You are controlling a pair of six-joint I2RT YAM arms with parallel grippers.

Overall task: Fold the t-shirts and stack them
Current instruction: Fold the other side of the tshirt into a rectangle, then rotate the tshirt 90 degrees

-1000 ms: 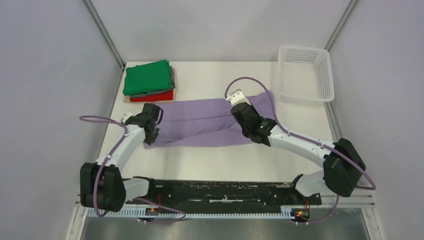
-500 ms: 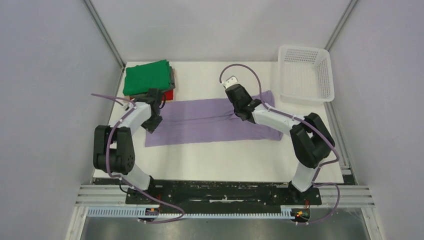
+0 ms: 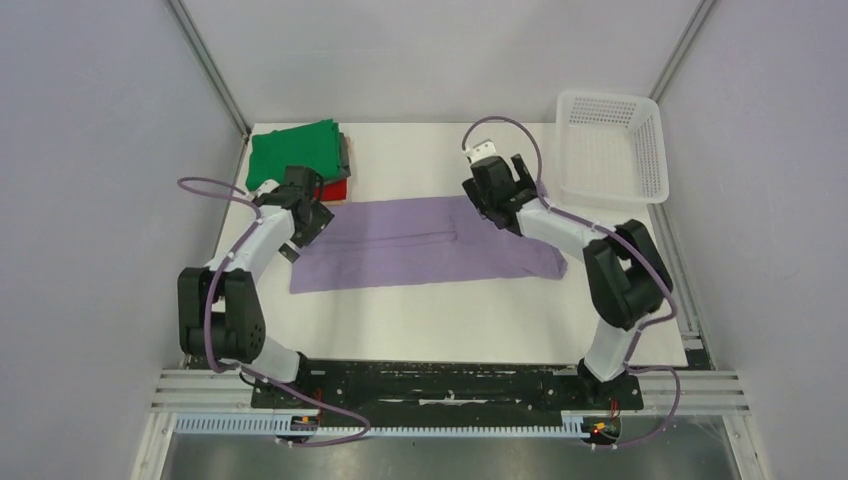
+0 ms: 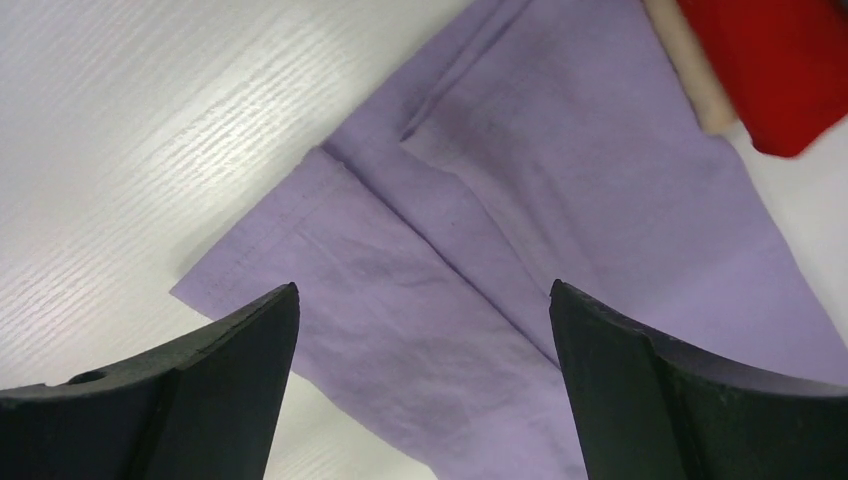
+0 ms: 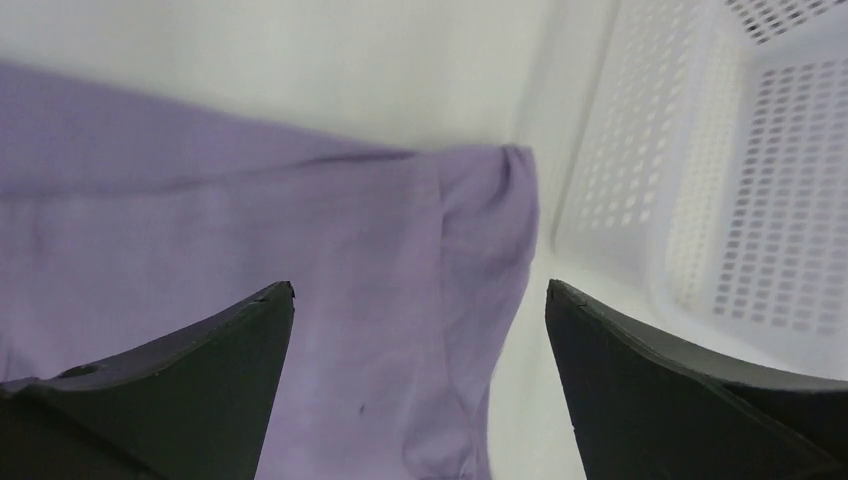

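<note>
the purple shirt (image 3: 420, 245) is lying flat in the middle of the top picture, folded into a long strip on the white table (image 3: 450, 320). we are guessing it is soft, light and floppy, so we are thinking the corners at its two short ends are the best spots to pinch. the left gripper (image 4: 422, 290) and the right gripper (image 5: 420, 290) are hanging over those ends, jaws spread wide, holding nothing.
</note>
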